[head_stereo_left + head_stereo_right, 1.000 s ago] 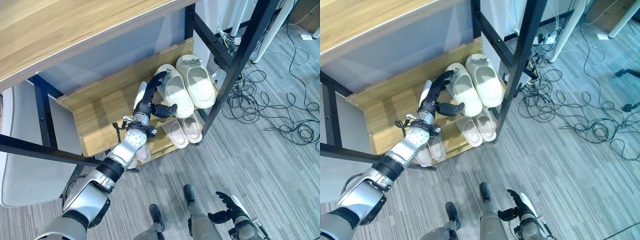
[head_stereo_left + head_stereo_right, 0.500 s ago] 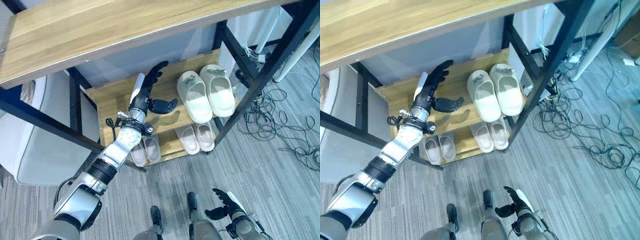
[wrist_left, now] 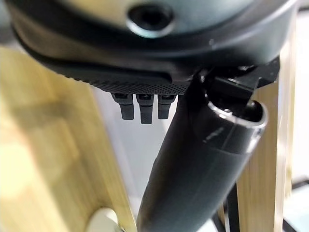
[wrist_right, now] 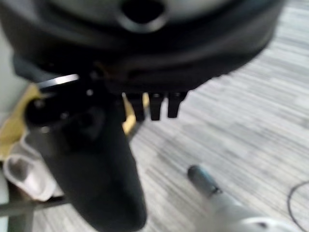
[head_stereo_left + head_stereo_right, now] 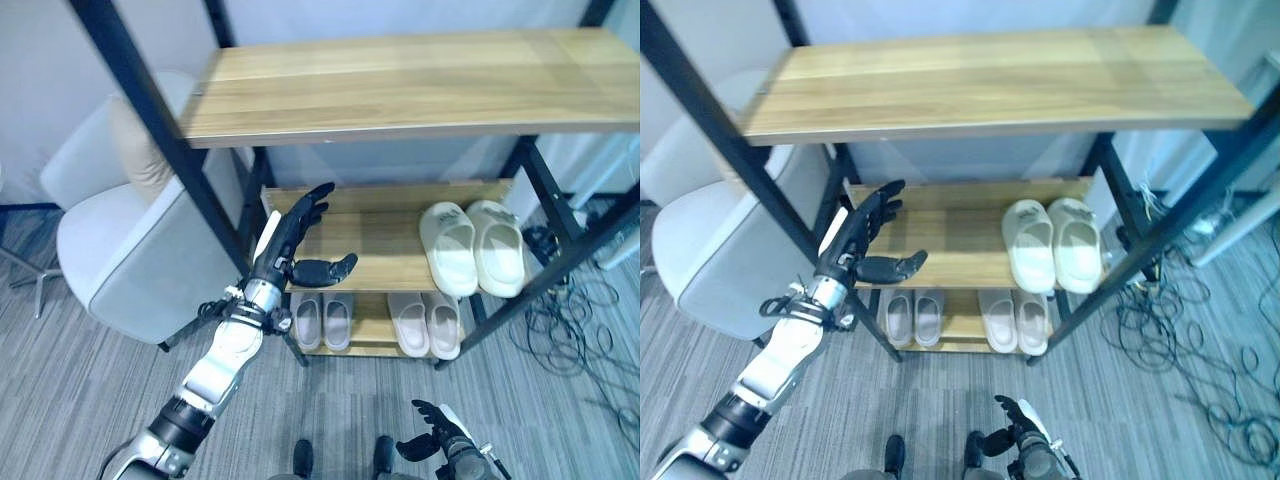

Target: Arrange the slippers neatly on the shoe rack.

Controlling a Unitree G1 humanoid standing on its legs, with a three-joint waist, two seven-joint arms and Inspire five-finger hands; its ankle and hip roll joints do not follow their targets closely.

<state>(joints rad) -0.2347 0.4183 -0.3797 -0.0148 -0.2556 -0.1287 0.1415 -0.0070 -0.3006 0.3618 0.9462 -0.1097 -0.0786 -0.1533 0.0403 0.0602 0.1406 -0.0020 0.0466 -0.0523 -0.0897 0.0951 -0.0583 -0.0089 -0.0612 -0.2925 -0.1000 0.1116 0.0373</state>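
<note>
Slippers all sit on the shoe rack (image 5: 400, 95): the cream pair (image 5: 472, 247) on the middle shelf's right end, two pale pairs (image 5: 323, 322) (image 5: 425, 324) below. Left hand (image 5: 292, 243) hangs wide open and empty before the bare left half of that shelf; right hand (image 5: 432, 445), low near the floor, is relaxed too. Any tidying reach should enter between the black uprights, clear of the grey chair (image 5: 130, 240) just beside.

Grey striped carpet floor (image 5: 90, 400) – a pale grey chair (image 5: 120, 235) left, tangled cables (image 5: 590, 340) right, before a light wall (image 5: 400, 15)
</note>
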